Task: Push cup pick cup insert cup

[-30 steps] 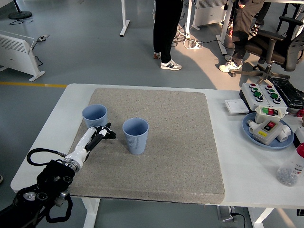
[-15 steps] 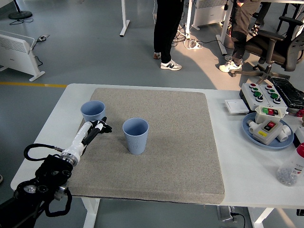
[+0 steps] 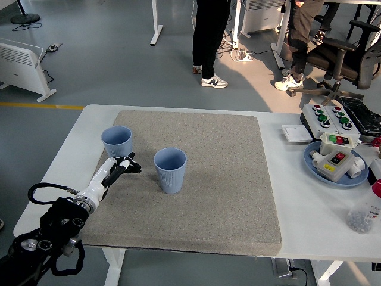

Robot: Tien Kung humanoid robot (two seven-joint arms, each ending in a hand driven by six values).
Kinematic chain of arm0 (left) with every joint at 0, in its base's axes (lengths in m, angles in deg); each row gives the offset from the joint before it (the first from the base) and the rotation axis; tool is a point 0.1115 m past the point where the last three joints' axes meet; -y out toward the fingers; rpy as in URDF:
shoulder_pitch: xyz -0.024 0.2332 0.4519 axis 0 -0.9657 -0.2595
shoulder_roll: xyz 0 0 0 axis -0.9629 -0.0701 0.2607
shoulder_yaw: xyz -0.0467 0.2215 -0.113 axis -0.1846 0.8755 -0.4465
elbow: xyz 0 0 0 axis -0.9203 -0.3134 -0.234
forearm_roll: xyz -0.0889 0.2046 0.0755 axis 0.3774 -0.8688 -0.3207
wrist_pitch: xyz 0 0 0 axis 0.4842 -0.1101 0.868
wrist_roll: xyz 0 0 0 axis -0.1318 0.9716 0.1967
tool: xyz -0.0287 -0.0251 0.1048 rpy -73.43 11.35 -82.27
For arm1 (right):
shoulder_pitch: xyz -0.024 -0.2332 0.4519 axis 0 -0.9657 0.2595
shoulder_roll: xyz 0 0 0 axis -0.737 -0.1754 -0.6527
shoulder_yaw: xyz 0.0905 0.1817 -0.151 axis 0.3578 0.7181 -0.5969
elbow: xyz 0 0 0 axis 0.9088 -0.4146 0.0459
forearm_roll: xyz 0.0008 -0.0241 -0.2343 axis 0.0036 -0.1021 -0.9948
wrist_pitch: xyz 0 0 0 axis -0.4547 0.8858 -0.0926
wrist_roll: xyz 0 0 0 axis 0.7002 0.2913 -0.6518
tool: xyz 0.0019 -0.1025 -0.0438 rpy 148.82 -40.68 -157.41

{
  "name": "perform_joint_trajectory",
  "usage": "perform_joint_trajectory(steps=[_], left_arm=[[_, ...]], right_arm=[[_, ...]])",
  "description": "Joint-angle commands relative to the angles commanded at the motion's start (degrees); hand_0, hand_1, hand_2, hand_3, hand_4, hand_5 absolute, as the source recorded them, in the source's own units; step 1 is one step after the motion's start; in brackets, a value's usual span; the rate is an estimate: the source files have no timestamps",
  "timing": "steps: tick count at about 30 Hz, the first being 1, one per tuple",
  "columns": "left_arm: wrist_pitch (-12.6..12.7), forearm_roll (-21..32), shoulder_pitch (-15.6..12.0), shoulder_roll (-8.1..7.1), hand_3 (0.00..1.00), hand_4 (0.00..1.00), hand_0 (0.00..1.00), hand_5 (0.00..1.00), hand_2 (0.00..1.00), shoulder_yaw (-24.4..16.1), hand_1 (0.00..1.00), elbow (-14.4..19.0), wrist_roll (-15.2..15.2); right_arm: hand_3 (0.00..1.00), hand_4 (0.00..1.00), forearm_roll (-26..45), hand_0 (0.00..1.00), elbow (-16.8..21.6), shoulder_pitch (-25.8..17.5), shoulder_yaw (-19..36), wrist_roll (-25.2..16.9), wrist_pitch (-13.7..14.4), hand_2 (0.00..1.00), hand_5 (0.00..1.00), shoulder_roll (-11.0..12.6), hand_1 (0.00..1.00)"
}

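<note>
Two light blue ribbed cups stand upright on the grey mat point(image 3: 226, 196). One cup point(image 3: 117, 141) is at the mat's left edge. The other cup point(image 3: 170, 170) stands a little right of it and nearer to me. My left hand point(image 3: 125, 165) reaches in from the lower left. It sits just in front of the left cup and left of the middle cup. Its fingers are curled together and hold nothing. It does not grasp either cup. The right arm is out of view.
A blue plate point(image 3: 333, 173) with a button box sits at the right of the white table. A control box point(image 3: 330, 118) with green and red buttons lies behind it. A clear bottle point(image 3: 366, 211) stands at the right edge. People stand beyond the table.
My left hand moved left toward the left cup, which shifted slightly up and left. The hand has now drawn back a little toward me.
</note>
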Motion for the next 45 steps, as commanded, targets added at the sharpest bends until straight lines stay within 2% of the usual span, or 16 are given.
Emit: perform_joint_trajectory(steps=[1,4,7,11,13,24,25,29,30,31,35,36,37,42,43,45], left_arm=[[-1.0,-2.1,-0.6,-0.45,0.58,0.781,0.731,0.998,0.627,-1.0,0.685,1.5,-1.6],[-2.6,-7.6,-1.6,-1.45,0.58,0.781,0.731,0.998,0.627,-3.3,0.685,5.5,-5.3],[-2.8,-10.4,-2.0,-2.12,0.632,0.809,0.742,0.998,0.681,-4.6,0.712,8.1,-7.1],[-3.8,-12.7,-1.7,-3.23,0.632,0.809,0.742,0.998,0.681,-5.7,0.712,11.1,-9.3],[-4.0,-12.8,-1.5,-3.42,0.683,0.821,0.768,0.998,0.721,-5.8,0.743,11.6,-9.6],[-4.4,-12.5,1.7,-3.84,0.705,0.829,0.778,0.998,0.742,-6.1,0.753,13.4,-10.4],[-4.6,-12.7,2.2,-3.8,0.778,0.836,0.795,0.998,0.774,-6.0,0.775,13.6,-10.5],[-5.2,-13.8,4.2,-3.59,0.778,0.836,0.795,0.998,0.774,-5.5,0.775,14.0,-10.8],[-5.6,-14.7,4.8,-3.55,0.778,0.836,0.795,0.998,0.774,-5.4,0.775,14.2,-10.9],[-6.0,-15.8,5.4,-3.52,0.866,0.93,0.824,0.998,0.844,-5.2,0.812,14.3,-11.1],[-7.9,-22.3,7.5,-3.52,0.866,0.93,0.824,0.998,0.844,-4.2,0.812,15.0,-11.9],[-9.5,-24.3,8.7,-3.59,0.866,0.93,0.824,0.998,0.844,-3.2,0.812,15.0,-12.3],[-10.7,-26.9,9.5,-3.62,0.997,0.998,0.916,0.797,0.998,-2.5,0.939,15.0,-12.5],[-15.8,-38.6,13.9,-3.35,0.997,0.998,0.916,0.797,0.998,1.6,0.939,14.4,-13.6],[-16.6,-41.1,14.7,-3.2,0.998,0.997,0.942,0.595,0.998,2.3,0.959,14.3,-13.7],[-17.6,-45.2,15.8,-2.88,0.998,0.997,0.942,0.595,0.998,2.8,0.959,14.0,-13.8]], right_arm=[[0.695,0.267,-0.3,0.53,0.0,0.0,0.3,0.0,0.0,0.693,0.747,0.0,0.547],[0.695,0.267,-0.8,0.53,0.0,-0.2,0.7,0.1,0.0,0.693,0.747,0.1,0.547],[0.692,0.266,-0.7,0.53,0.0,-0.3,0.7,0.1,0.0,0.693,0.749,0.1,0.547],[0.692,0.266,-0.4,0.53,0.0,-0.4,0.4,0.1,0.0,0.693,0.749,0.2,0.547],[0.692,0.266,-0.4,0.53,0.0,-0.4,0.3,0.1,0.0,0.693,0.747,0.2,0.547],[0.69,0.265,0.1,0.529,0.0,-0.8,-0.5,0.1,0.0,0.691,0.747,0.3,0.547],[0.689,0.264,0.2,0.53,0.0,-0.7,-0.5,0.1,0.0,0.689,0.746,0.3,0.547],[0.689,0.264,0.4,0.53,0.0,-0.6,-0.7,0.0,0.1,0.689,0.746,0.3,0.547],[0.689,0.264,0.6,0.53,0.0,-0.6,-0.9,0.0,0.1,0.689,0.746,0.3,0.547],[0.688,0.263,0.6,0.53,0.0,-0.5,-0.9,-0.1,0.1,0.686,0.744,0.3,0.547],[0.688,0.263,0.8,0.53,0.0,-0.4,-1.0,-0.1,0.2,0.686,0.744,0.3,0.547],[0.688,0.263,0.9,0.53,0.0,-0.4,-1.2,-0.1,0.2,0.686,0.744,0.3,0.547],[0.686,0.262,1.0,0.53,0.0,-0.4,-1.3,-0.1,0.2,0.684,0.742,0.3,0.547],[0.686,0.262,1.2,0.53,0.0,-0.3,-1.8,-0.2,0.2,0.684,0.742,0.4,0.547],[0.683,0.262,1.3,0.529,0.0,-0.3,-2.0,-0.2,0.2,0.684,0.742,0.4,0.547],[0.683,0.262,1.4,0.529,0.0,-0.4,-2.2,-0.2,0.3,0.684,0.742,0.4,0.547]])
